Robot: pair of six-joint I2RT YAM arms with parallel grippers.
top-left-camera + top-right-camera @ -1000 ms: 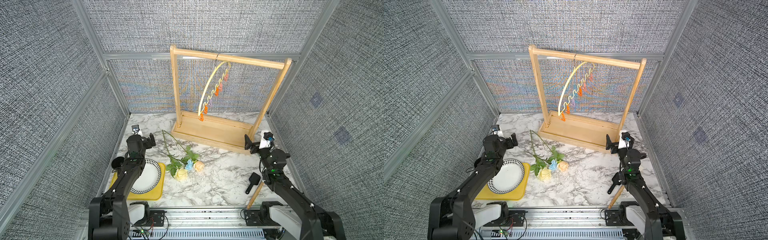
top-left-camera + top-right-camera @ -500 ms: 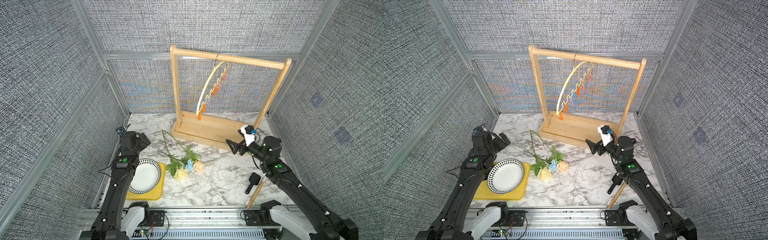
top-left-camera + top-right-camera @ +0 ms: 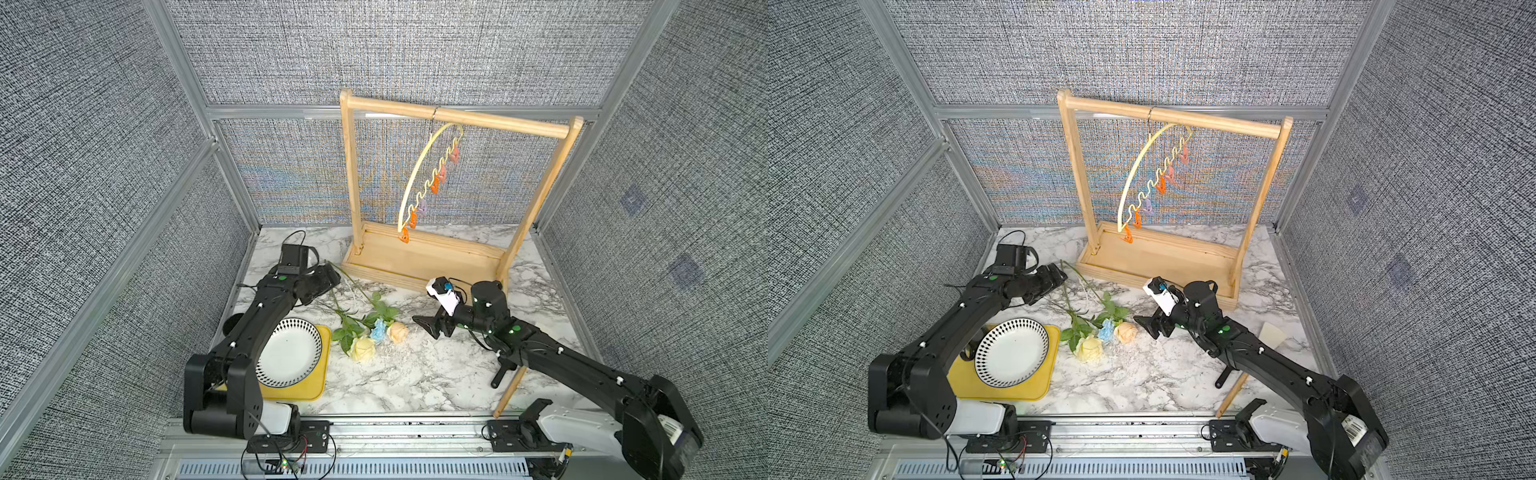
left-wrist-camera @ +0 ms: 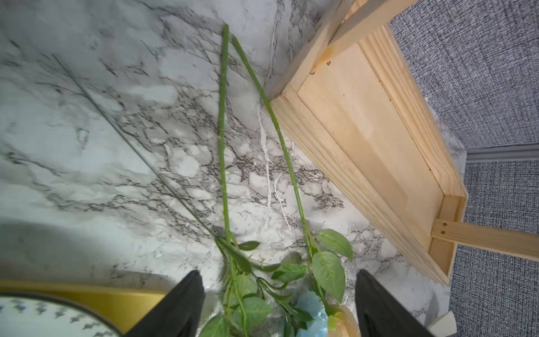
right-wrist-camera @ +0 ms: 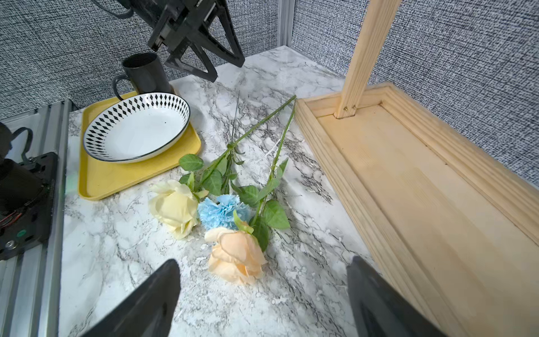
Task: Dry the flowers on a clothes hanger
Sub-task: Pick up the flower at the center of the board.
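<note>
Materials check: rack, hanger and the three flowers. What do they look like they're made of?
Rack: bare pale wood, with visible grain and no paint.
Hanger: likely plastic, a thin smooth pale-yellow arc; the clips look like bright moulded plastic.
Flowers: probably fabric petals, matte with frayed edges on the blue bloom; the stems look like plastic, evenly green.

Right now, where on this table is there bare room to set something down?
Widest bare marble: nearer the robot than the flowers, between the yellow tray and the wooden stick. The wooden rack's base is also bare. Crowded: the tray side with plate, and around the flowers, between left gripper and right gripper.
</note>
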